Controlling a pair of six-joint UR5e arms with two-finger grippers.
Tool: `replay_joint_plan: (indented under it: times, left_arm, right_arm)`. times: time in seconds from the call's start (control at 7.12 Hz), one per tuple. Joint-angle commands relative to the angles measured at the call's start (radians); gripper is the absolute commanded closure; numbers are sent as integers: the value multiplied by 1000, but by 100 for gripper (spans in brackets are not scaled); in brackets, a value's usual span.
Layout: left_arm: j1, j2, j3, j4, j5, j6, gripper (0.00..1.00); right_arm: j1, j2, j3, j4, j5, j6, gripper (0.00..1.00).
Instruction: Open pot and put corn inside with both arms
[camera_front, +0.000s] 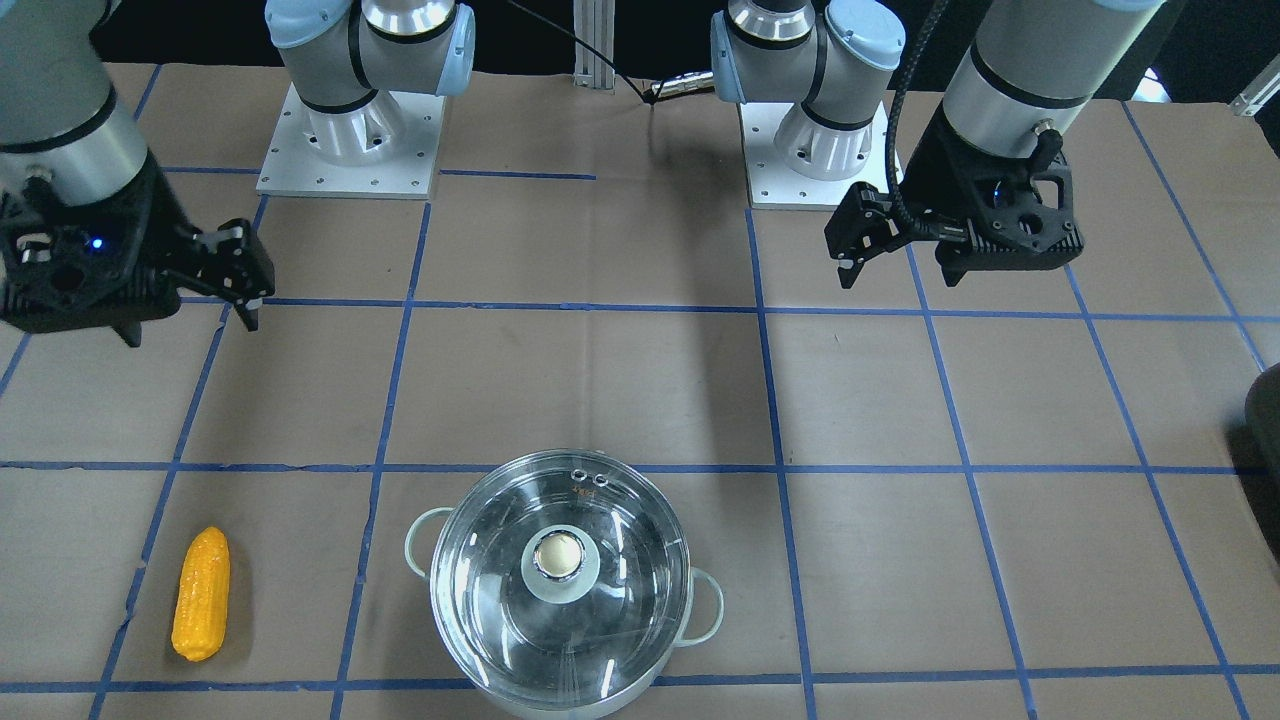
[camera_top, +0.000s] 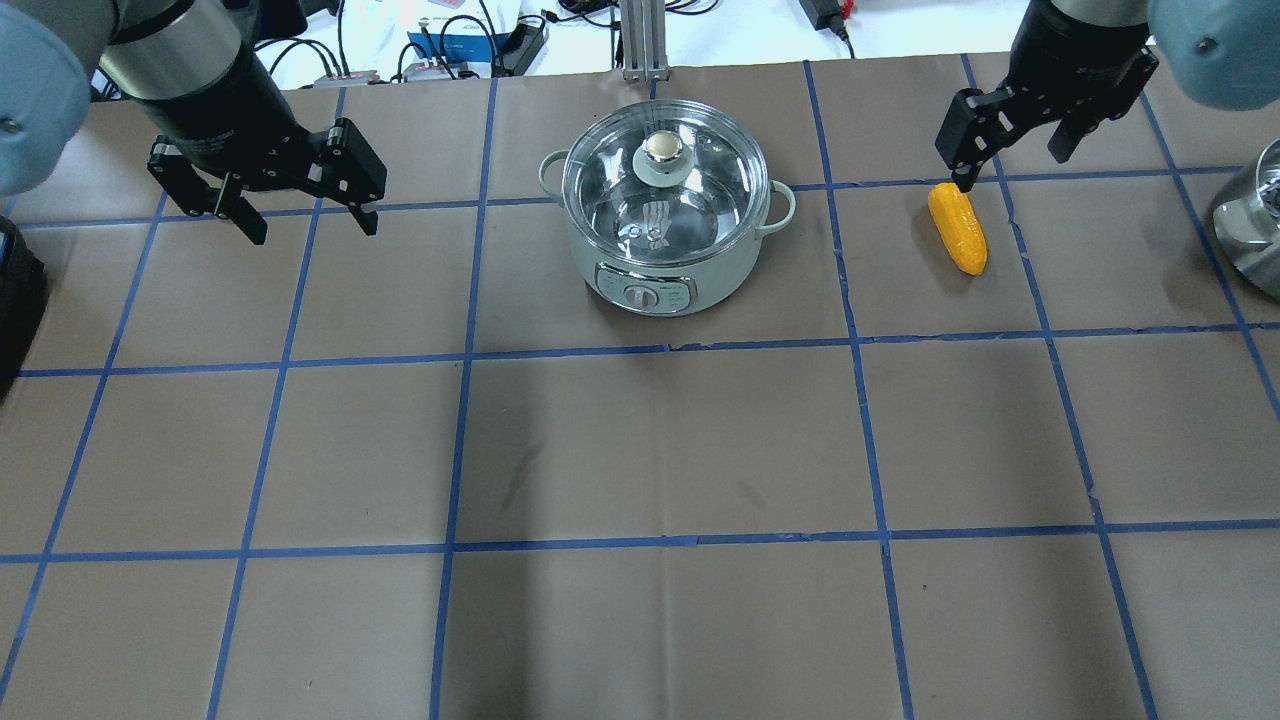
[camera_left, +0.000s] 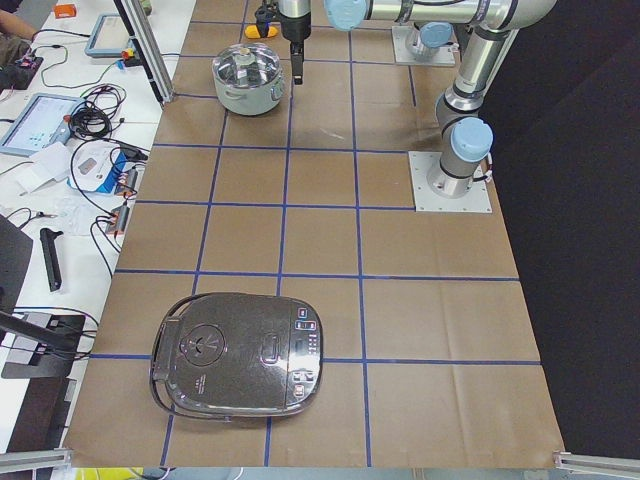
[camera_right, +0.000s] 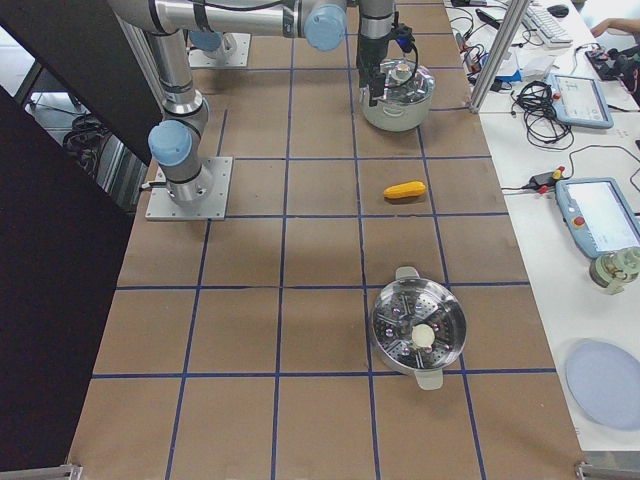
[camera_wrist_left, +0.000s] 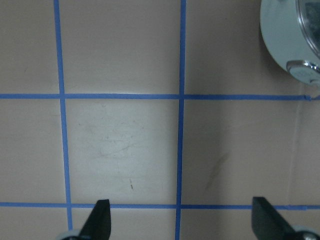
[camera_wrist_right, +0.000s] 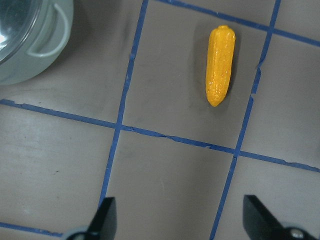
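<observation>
A pale green electric pot (camera_top: 612, 272) stands at the far middle of the table, closed by a glass lid (camera_top: 690, 195) with a round knob (camera_top: 663, 148). The lid also shows in the front view (camera_front: 610, 600). A yellow corn cob (camera_top: 957, 228) lies on the table to the pot's right, also in the front view (camera_front: 201, 594) and the right wrist view (camera_wrist_right: 220, 65). My left gripper (camera_top: 312, 230) is open and empty, above the table left of the pot. My right gripper (camera_top: 1010, 168) is open and empty, above the table on the near side of the corn.
A dark rice cooker (camera_left: 240, 360) sits at the table's left end. A steel steamer pot (camera_right: 418, 330) stands at the right end, beyond the corn. Cables and devices lie past the far edge. Blue tape lines grid the brown table.
</observation>
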Motion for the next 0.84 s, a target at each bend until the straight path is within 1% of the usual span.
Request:
replay_joint_plan:
  times: [0.0, 0.14, 0.28, 0.42, 0.56, 0.7]
  left_arm:
    - [-127, -151, 118, 95, -5, -103, 0]
    - [-189, -275, 240, 121, -4, -153, 0]
    - [-232, -392, 378, 120, -10, -210, 0]
    - [-274, -486, 465, 123, -10, -261, 0]
    - [-304, -540, 501, 157, -8, -319, 0]
    - [-315, -569, 510, 190, -10, -351, 0]
  right_arm:
    - [-85, 225, 16, -237, 70, -108, 11]
    - [-93, 323, 44, -407, 70, -163, 11]
    - [-99, 392, 55, -490, 73, -185, 11]
    - [-101, 429, 56, -513, 70, -193, 15]
    - [-101, 480, 57, -605, 66, -194, 15]
    - [-101, 500, 57, -622, 65, -191, 25]
